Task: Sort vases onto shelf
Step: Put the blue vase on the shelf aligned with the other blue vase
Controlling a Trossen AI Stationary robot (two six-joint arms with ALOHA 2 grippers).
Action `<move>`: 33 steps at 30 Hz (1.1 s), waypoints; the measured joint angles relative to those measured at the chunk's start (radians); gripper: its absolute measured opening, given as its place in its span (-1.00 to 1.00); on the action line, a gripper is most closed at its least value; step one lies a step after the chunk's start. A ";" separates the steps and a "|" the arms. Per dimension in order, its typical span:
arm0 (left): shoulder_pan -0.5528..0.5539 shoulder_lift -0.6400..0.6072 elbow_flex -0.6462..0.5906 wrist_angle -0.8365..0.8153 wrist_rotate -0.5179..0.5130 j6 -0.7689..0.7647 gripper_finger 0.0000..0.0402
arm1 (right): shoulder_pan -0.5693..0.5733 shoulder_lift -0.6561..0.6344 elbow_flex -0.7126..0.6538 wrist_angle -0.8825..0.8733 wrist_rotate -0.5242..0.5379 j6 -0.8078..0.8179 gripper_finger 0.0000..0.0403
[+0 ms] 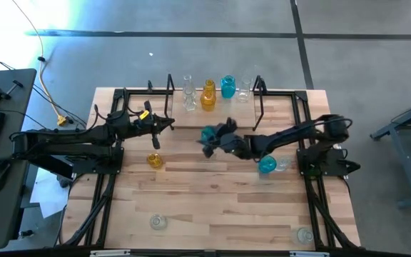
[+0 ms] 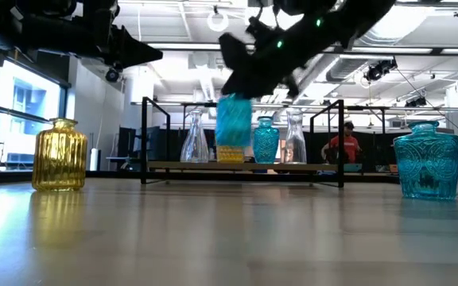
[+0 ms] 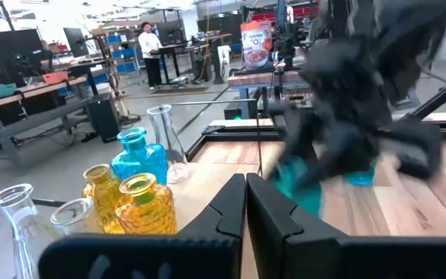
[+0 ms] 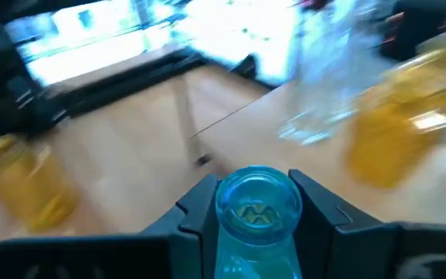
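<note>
My right gripper [image 1: 218, 137] is shut on a teal-blue vase [image 1: 207, 133] in the middle of the table, just in front of the shelf [image 1: 223, 107]. The low view shows this vase [image 2: 233, 119] up in the air. Standing on the shelf are two clear vases [image 1: 189, 89], two amber vases [image 1: 207, 95], a teal vase [image 1: 227, 87] and another clear vase [image 1: 243, 91]. My left gripper [image 1: 168, 123] is shut on nothing and hovers left of the shelf's near edge, pointing level toward the table's right. My right gripper pinches the teal vase between its two fingers [image 4: 200, 203] at the upper part, just under the round mouth [image 4: 258, 203]. The fingers reach in from the table's right, slanting slightly down. The vase hangs roughly upright, lifted clear of the tabletop.
An amber vase [image 1: 154, 160] stands left of centre. A teal vase [image 1: 267, 165] and a clear vase [image 1: 282, 164] stand under my right arm. Two clear vases [image 1: 158, 222] [image 1: 305, 235] stand near the front edge. A person [image 2: 347, 141] is in the room beyond.
</note>
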 joint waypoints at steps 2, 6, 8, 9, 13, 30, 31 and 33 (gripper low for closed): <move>0.000 0.000 0.000 0.000 0.000 0.000 -0.97 | -0.016 -0.055 0.000 -0.046 0.078 0.008 -0.54; 0.000 0.000 0.000 -0.001 0.000 0.000 -0.97 | -0.110 -0.114 0.000 -0.087 0.090 -0.018 -0.54; 0.000 0.000 0.000 -0.001 0.000 0.000 -0.97 | -0.165 -0.115 0.000 -0.089 0.063 -0.024 -0.54; 0.000 0.000 0.000 -0.001 0.000 0.000 -0.97 | -0.193 -0.110 0.000 -0.093 0.055 -0.024 -0.54; 0.000 0.000 0.000 -0.001 0.000 0.000 -0.97 | -0.279 -0.078 0.000 -0.100 0.014 -0.022 -0.54; 0.000 0.000 0.000 -0.002 0.000 0.003 -0.98 | -0.403 0.018 0.000 -0.052 -0.018 0.001 -0.53; 0.000 0.000 0.000 -0.002 0.000 0.003 -0.98 | -0.406 0.019 0.000 -0.055 -0.015 0.001 -0.53; 0.000 0.000 0.000 -0.001 0.000 0.003 -0.98 | -0.412 0.020 0.000 -0.056 -0.013 0.001 -0.53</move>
